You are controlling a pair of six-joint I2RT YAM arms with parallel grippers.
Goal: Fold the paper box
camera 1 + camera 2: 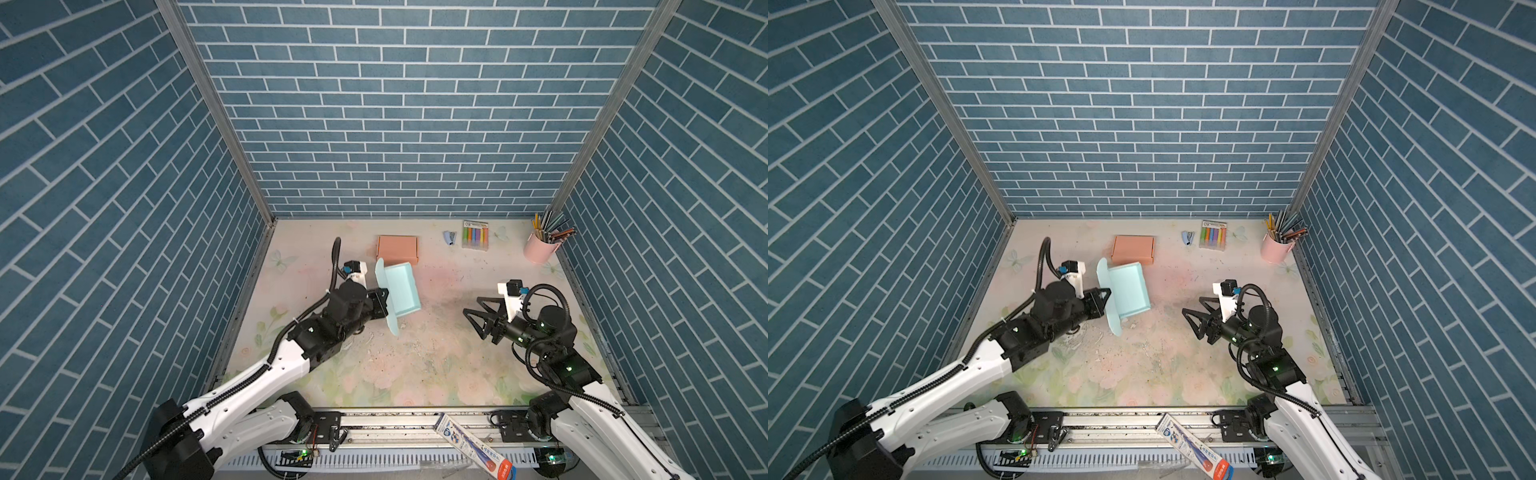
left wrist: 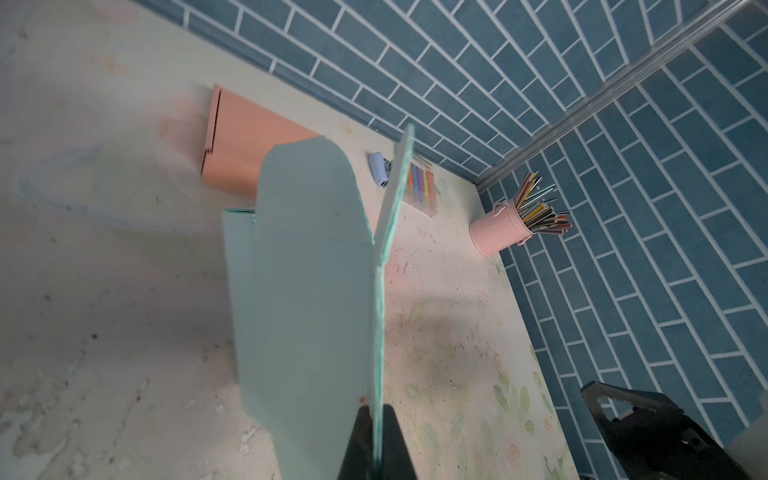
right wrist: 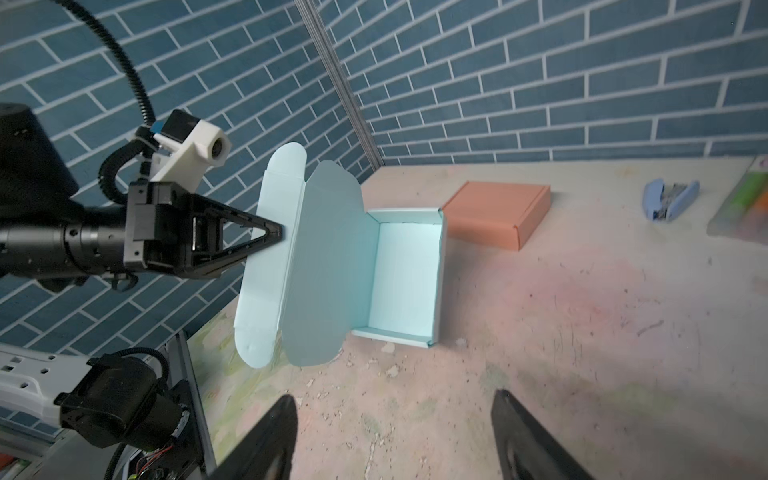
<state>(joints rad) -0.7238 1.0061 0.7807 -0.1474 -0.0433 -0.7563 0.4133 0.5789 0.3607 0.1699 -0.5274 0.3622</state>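
Paper box: light blue, held up above the table just in front of the orange box, on the robot's side of it. Its tray is hanging tipped, open side toward the right gripper, with the walls standing. Whether the far corner is touching the orange box cannot be told.
lid: standing nearly upright from the tray's left edge, with a rounded tuck flap bending away at its free end.
left gripper: pinching the lid edge, its fingers pressing the card from both sides. It is working in front of the orange box and a little to its left.
right gripper: hovering with its jaws spread wide and holding nothing. It is pointing toward the tray, well apart from the orange box, to its right and toward the robot.
orange box: lying flat and closed near the back wall.
stapler: lying near the orange box, to its right.
marker pack: lying further right of the orange box, just beyond the stapler.
pencil cup: pink, standing furthest right of the orange box, in the back right corner.
table: wearing a faded floral print, scuffed and flaking in front of the orange box.
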